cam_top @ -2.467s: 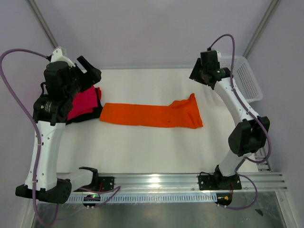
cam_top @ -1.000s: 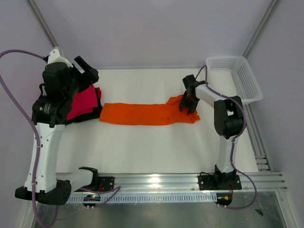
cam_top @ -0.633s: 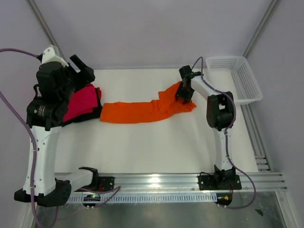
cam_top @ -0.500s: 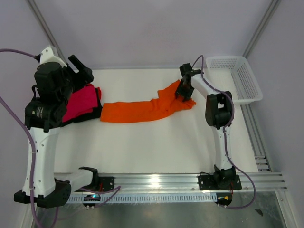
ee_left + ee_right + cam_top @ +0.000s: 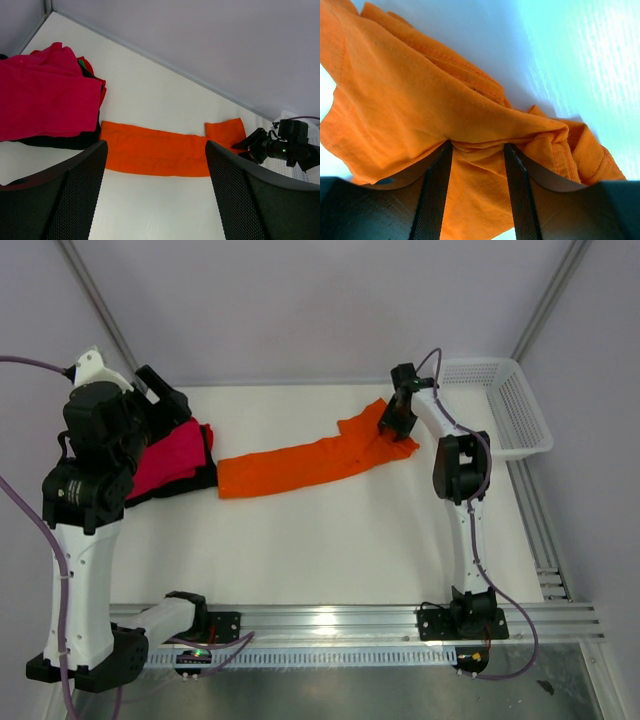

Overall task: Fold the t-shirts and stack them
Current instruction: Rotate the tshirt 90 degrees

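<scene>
The orange t-shirt [image 5: 300, 465] lies as a long folded strip across the table, slanting up toward the back right. My right gripper [image 5: 396, 425] is down on its right end, part open; in the right wrist view bunched orange cloth [image 5: 430, 100] fills the gap between the fingers [image 5: 432, 190]. A folded magenta-pink t-shirt [image 5: 172, 455] rests on a black t-shirt [image 5: 185, 485] at the left. My left gripper [image 5: 165, 390] hovers above that stack, open and empty; its wrist view shows the orange strip [image 5: 160, 152] and the pink shirt [image 5: 45, 100] far below.
A white mesh basket [image 5: 520, 410] stands at the back right corner, just right of the right arm. Bare white table [image 5: 320, 550] stretches in front of the orange strip. Grey walls close the back and sides.
My right gripper came down on the orange shirt's right end and moved it back, so the strip now slants. The left arm drifted left and higher.
</scene>
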